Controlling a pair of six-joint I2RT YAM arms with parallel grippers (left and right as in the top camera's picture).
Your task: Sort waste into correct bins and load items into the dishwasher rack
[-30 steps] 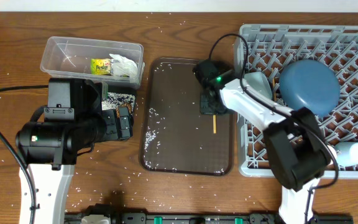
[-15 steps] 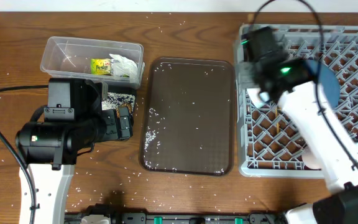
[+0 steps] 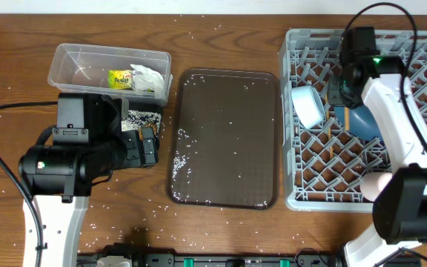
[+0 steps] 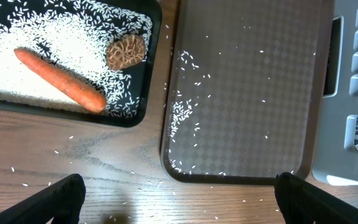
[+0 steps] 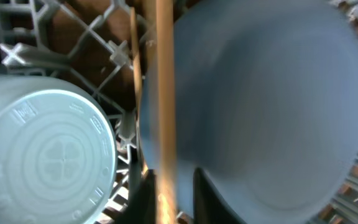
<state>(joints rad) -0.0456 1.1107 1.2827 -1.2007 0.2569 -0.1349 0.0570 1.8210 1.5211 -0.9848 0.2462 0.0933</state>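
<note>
Fingers (image 4: 55, 202) of left gripper (image 4: 179, 186) are being held wide apart, empty, over black tray (image 4: 143, 102) and serving tray (image 4: 253, 93). Chopstick is being released by right gripper (image 5: 169, 199) above rack (image 5: 36, 31), between white bowl (image 5: 48, 155) and blue dish (image 5: 266, 112).

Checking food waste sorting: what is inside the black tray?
The black tray holds an orange carrot, a brown lumpy piece and white rice. The rice covers much of its floor; its left end is out of frame.
</note>
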